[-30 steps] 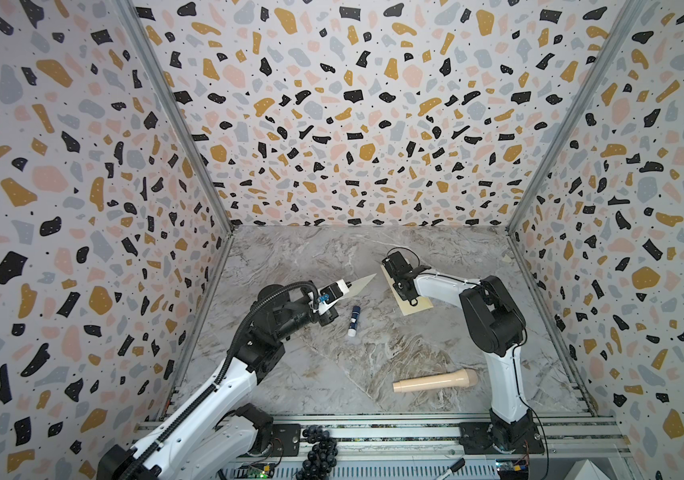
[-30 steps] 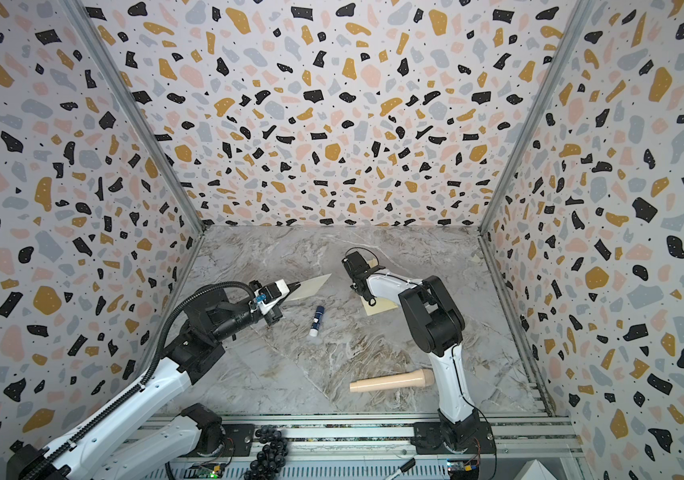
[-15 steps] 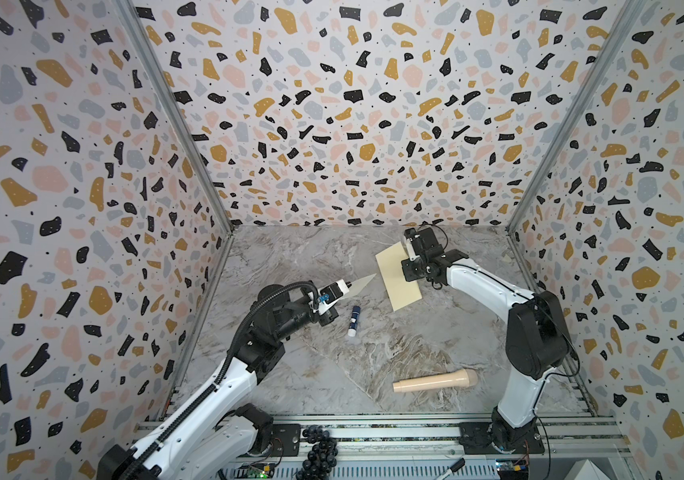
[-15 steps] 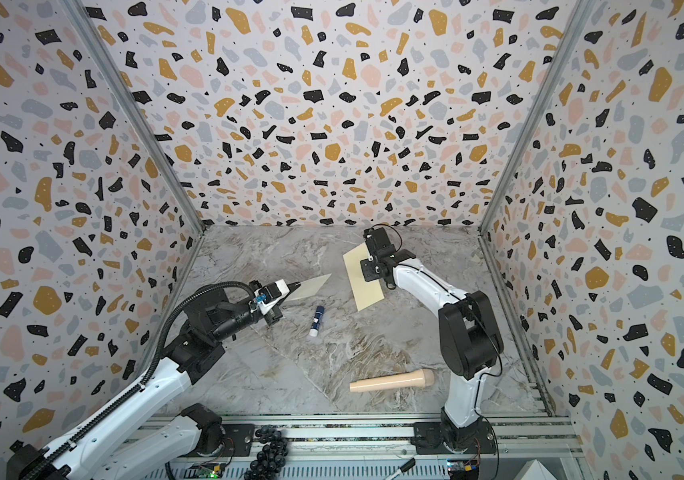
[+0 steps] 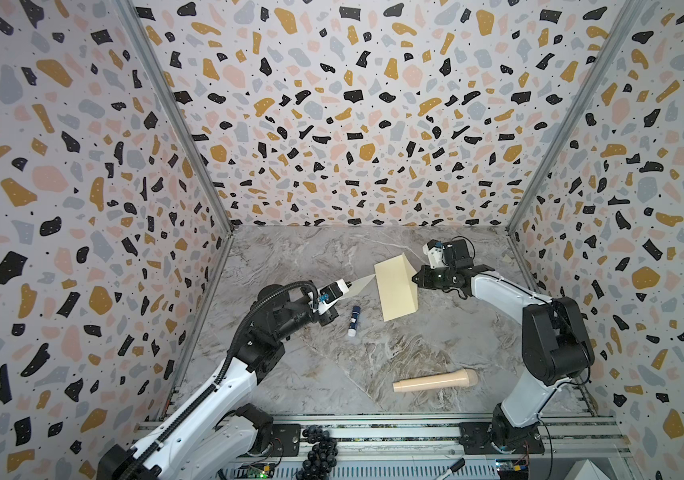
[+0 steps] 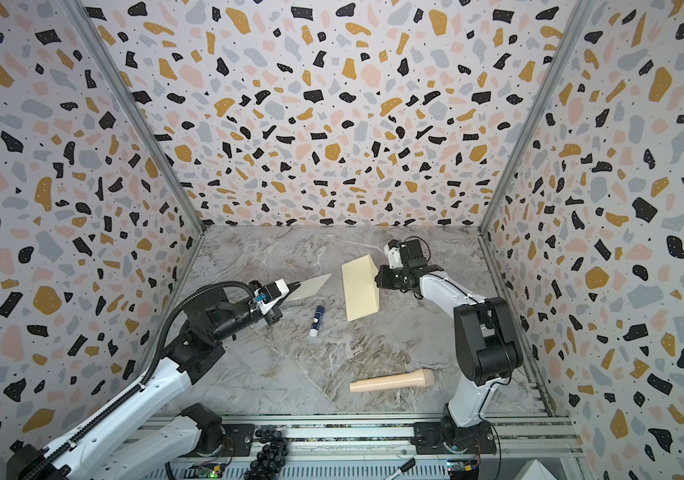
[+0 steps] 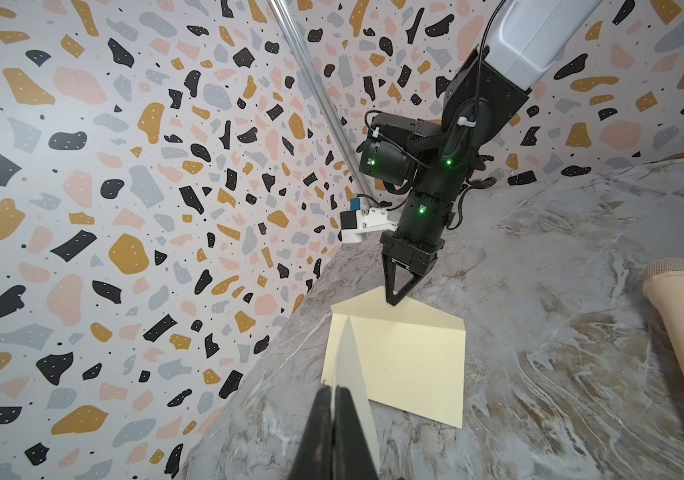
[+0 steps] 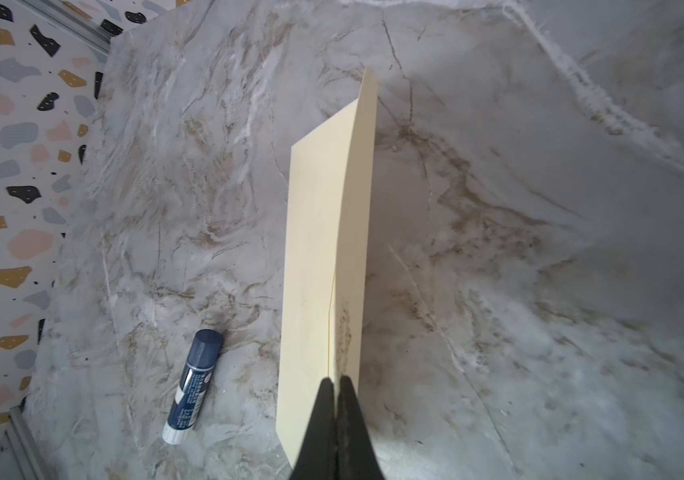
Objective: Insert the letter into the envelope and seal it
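The left claw (image 5: 347, 287) was clenched on one edge of the letter (image 5: 360, 285), holding it in the air just beside the envelope (image 5: 394, 293). The right claw (image 5: 415, 279) pinched the envelope's raised flap (the body sloped down toward the worktop (image 5: 332, 374)). Both papers looked light, thin and floppy. Edge grips near the middle would likely limit sagging and creasing.

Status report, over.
Left gripper shut on letter; right gripper shut on envelope flap. Letter not in yet. Glue stick lies clear.
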Robot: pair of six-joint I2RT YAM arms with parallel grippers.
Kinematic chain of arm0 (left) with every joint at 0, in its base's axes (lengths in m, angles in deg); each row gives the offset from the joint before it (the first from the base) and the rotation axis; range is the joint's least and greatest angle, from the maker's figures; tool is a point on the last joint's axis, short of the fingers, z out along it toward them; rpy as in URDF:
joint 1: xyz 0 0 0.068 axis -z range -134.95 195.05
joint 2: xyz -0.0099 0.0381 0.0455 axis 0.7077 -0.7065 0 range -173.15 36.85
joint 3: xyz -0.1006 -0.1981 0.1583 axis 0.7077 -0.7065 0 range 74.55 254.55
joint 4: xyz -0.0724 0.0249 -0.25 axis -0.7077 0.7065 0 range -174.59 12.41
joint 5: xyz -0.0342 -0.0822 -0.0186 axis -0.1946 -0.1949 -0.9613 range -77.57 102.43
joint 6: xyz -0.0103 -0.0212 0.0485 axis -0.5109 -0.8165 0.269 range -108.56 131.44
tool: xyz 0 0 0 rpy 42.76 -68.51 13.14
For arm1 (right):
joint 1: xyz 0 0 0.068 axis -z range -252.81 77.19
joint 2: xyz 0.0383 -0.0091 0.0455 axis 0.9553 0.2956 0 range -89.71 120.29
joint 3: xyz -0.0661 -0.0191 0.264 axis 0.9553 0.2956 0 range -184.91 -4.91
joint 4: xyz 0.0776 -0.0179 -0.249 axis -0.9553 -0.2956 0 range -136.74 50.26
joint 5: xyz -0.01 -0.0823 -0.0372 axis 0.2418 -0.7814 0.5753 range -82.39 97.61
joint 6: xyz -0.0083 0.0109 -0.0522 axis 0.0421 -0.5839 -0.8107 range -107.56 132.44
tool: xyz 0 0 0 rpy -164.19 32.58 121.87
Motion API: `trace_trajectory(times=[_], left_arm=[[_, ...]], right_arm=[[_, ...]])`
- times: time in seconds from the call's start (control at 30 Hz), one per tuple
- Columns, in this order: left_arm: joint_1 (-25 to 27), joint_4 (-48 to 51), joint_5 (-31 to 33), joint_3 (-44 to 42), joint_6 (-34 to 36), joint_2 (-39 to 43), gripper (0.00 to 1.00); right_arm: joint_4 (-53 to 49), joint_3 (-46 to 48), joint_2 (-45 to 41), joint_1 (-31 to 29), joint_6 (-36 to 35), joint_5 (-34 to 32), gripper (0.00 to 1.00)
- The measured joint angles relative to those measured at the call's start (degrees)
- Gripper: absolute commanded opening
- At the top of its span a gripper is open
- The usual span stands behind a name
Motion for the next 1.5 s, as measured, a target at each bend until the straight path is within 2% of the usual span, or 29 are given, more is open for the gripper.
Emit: trace_trajectory(times=[0.3,0.7,1.03,1.17,1.5], left_arm=[[0.0,-0.13,-0.02,-0.17,-0.09,-0.02,0.0],[0.0,-0.22,-0.02,-0.2,-0.2,-0.11,0.0],[0.0,-0.24,-0.2,-0.2,-0.66,-0.66,0.0],[0.0,-0.28,-0.22,-0.2,-1.01,-0.66,0.0],[0.0,-0.7,-0.24,-0.2,-1.31,-0.66,0.0]], right_arm=[[4.33,2.97,2.19,0.15,2.93,4.68,0.0],[8.52,8.17,2.89,0.33,6.54,3.89,0.0],[10.84,11.3,2.89,0.52,8.2,2.54,0.13],[10.99,12.48,2.89,0.59,8.37,2.34,0.23],[11.5,14.36,2.82,0.66,7.91,0.57,0.39]])
